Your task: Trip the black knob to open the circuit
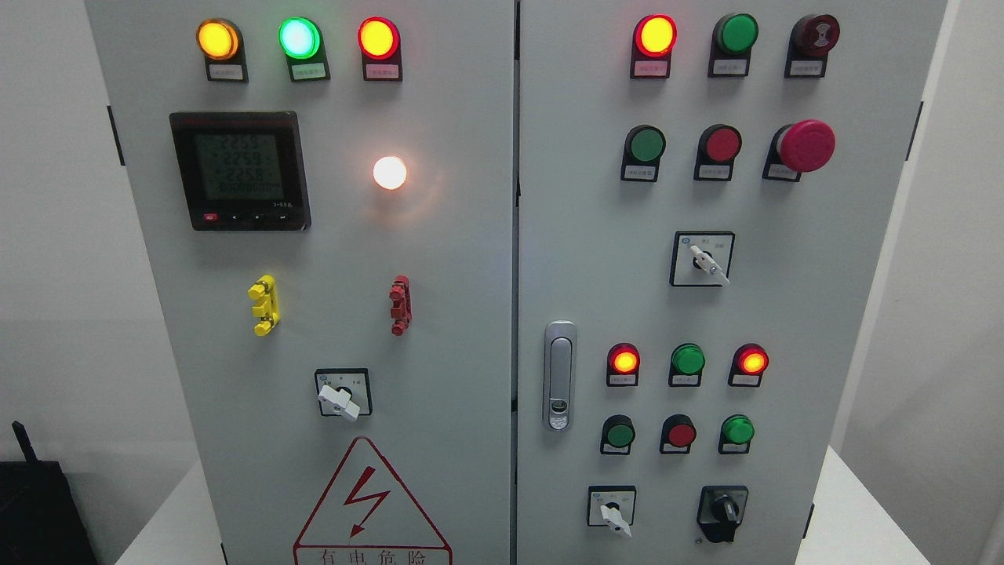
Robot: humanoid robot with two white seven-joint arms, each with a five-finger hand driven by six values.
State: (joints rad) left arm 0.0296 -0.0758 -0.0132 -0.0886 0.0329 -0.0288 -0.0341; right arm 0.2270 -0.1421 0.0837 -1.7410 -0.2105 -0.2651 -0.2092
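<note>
At panel's lower right: black knob (pixel 723 512) unobstructed, white selector (pixel 613 515) beside; no hand visible.

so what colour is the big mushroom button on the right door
Red, on a black base. The mushroom button shows clearly in the head view, upper right of the right door.
</note>
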